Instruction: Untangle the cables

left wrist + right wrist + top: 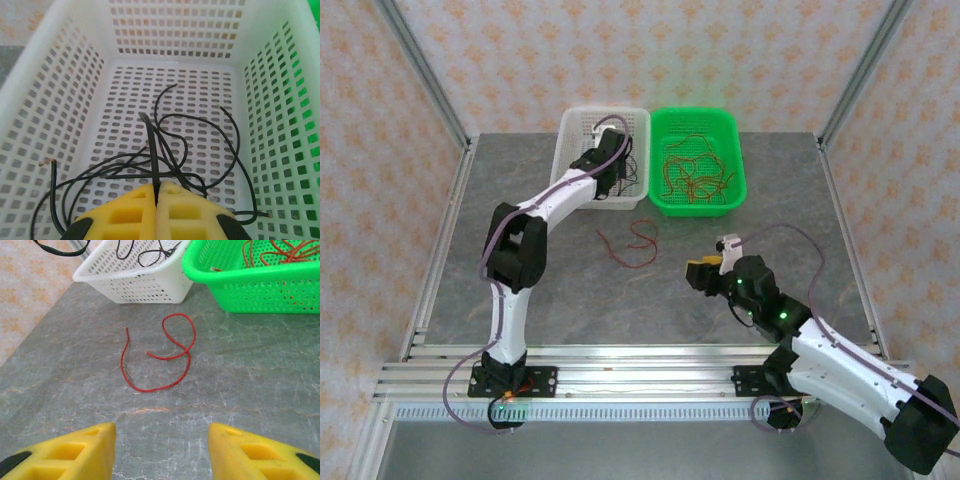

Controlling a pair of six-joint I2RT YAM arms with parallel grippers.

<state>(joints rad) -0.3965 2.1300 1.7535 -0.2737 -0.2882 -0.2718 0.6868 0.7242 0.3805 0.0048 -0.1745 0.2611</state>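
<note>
Several thin black cables (170, 145) curl on the floor of the white basket (60, 100). My left gripper (157, 192) hangs inside that basket and is shut on one black cable (151, 150), which rises straight out from between its yellow pads. From above, the left gripper (605, 160) sits over the white basket (570, 125). A single red cable (165, 357) lies looped on the grey table; in the top view the red cable (635, 242) is between the baskets and my right gripper (705, 275). My right gripper (161, 432) stands open a short way before it, holding nothing. More red cables (692, 168) lie tangled in the green basket (740, 150).
The white basket (145, 285) and the green basket (260, 287) stand side by side at the back of the table. Metal frame posts (425, 90) and patterned walls enclose the table on three sides. An aluminium rail (640, 375) runs along the near edge.
</note>
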